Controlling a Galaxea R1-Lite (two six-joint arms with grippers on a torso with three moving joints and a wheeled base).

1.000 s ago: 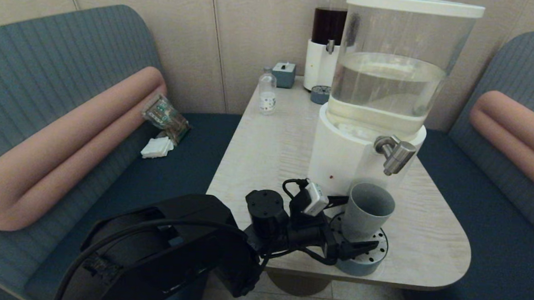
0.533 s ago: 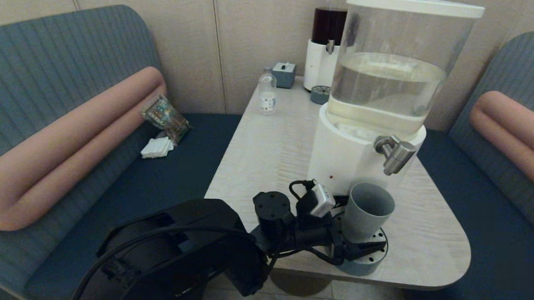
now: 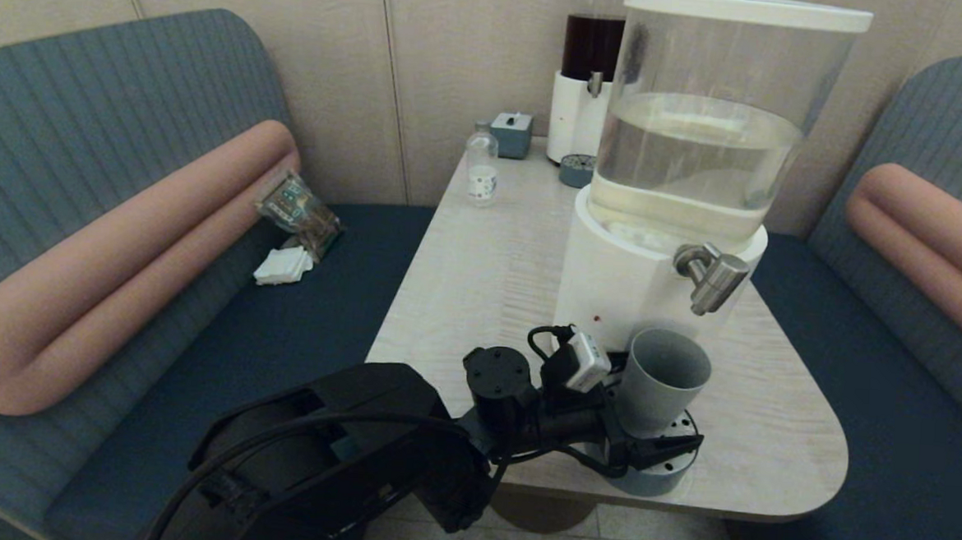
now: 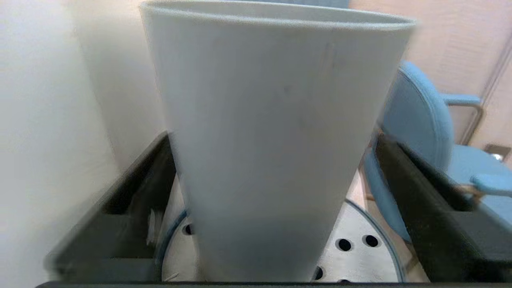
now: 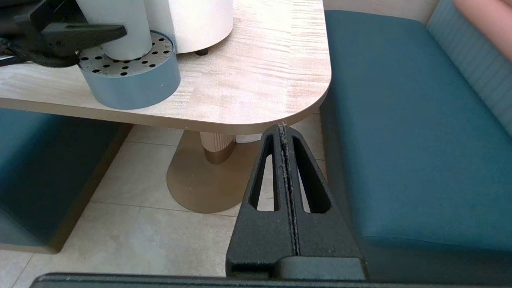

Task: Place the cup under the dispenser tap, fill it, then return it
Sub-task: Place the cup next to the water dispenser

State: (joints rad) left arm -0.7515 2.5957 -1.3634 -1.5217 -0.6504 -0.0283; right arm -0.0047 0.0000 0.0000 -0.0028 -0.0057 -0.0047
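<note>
The grey-blue cup [image 3: 660, 378] stands upright on a round perforated drip tray [image 3: 672, 469], below the steel tap [image 3: 711, 278] of the big clear-tank dispenser [image 3: 693, 149]. My left gripper [image 3: 661, 423] is open, its black fingers on either side of the cup's lower half and close to its walls. In the left wrist view the cup [image 4: 276, 132] fills the space between the fingers [image 4: 416, 188], above the tray [image 4: 360, 248]. My right gripper [image 5: 283, 130] is shut and empty, parked low beside the table's near right corner.
At the table's far end stand a small clear bottle [image 3: 480, 171], a blue-grey box [image 3: 511, 134], a dark-red-liquid dispenser [image 3: 590, 70] and its small tray [image 3: 577, 170]. Upholstered benches flank the table [image 3: 481, 270]. The drip tray sits near the table's front edge.
My left arm has moved forward and right, bringing its open fingers further along the sides of the cup. The cup has stayed in place on the tray.
</note>
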